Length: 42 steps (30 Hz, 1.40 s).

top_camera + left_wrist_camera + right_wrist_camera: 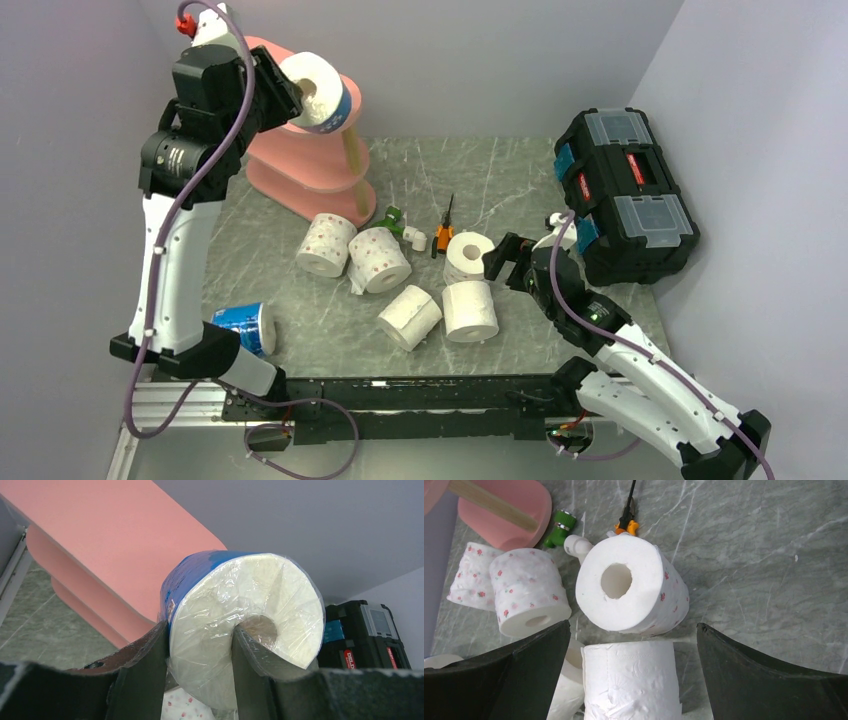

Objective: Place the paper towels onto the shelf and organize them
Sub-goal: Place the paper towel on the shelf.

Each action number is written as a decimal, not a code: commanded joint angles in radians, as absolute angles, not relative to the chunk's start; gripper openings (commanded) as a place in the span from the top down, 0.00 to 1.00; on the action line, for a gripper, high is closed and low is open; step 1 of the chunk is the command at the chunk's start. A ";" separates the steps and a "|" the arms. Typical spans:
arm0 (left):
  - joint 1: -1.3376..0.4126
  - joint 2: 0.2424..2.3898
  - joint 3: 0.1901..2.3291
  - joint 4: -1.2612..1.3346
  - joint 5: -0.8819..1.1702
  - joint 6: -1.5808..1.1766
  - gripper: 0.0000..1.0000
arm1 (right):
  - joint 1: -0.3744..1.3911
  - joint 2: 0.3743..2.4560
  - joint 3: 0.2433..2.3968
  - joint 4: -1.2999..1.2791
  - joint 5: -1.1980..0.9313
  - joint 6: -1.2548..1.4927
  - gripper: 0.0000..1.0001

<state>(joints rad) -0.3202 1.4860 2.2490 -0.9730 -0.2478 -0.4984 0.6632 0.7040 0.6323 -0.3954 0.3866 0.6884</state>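
My left gripper (290, 95) is raised beside the top board of the pink shelf (300, 170) and is shut on a blue-wrapped paper towel roll (320, 88). In the left wrist view one finger sits in the core of this roll (240, 600) and the other against its outside, with the shelf (115, 545) just behind. On the table lie three pink-dotted rolls (326, 243) (380, 260), two plain rolls (410, 316) and another blue-wrapped roll (243, 327). My right gripper (515, 262) is open, low over an upright pink-dotted roll (629, 680) with another dotted roll (629, 587) beyond it.
A black toolbox (625, 190) stands at the right, close behind my right arm. A white-and-green plastic tool (405, 225) and an orange-handled screwdriver (443, 225) lie between the shelf's foot and the rolls. Walls close in the left, back and right.
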 commanded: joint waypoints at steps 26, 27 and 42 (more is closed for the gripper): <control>-0.233 1.598 2.362 -0.785 -0.125 -0.578 0.57 | 0.661 0.702 0.654 -0.416 0.423 0.670 0.01; -0.232 1.598 2.354 -0.782 -0.127 -0.578 0.57 | 0.661 0.700 0.654 -0.416 0.425 0.670 0.01; -0.232 1.600 2.359 -0.821 -0.141 -0.566 0.57 | 0.661 0.693 0.653 -0.420 0.451 0.654 0.01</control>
<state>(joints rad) -0.2348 1.6325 2.3177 -0.8883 -0.1432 -0.5468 0.6632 0.7010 0.6323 -0.4194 0.4187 0.6735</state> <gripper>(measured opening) 0.485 0.992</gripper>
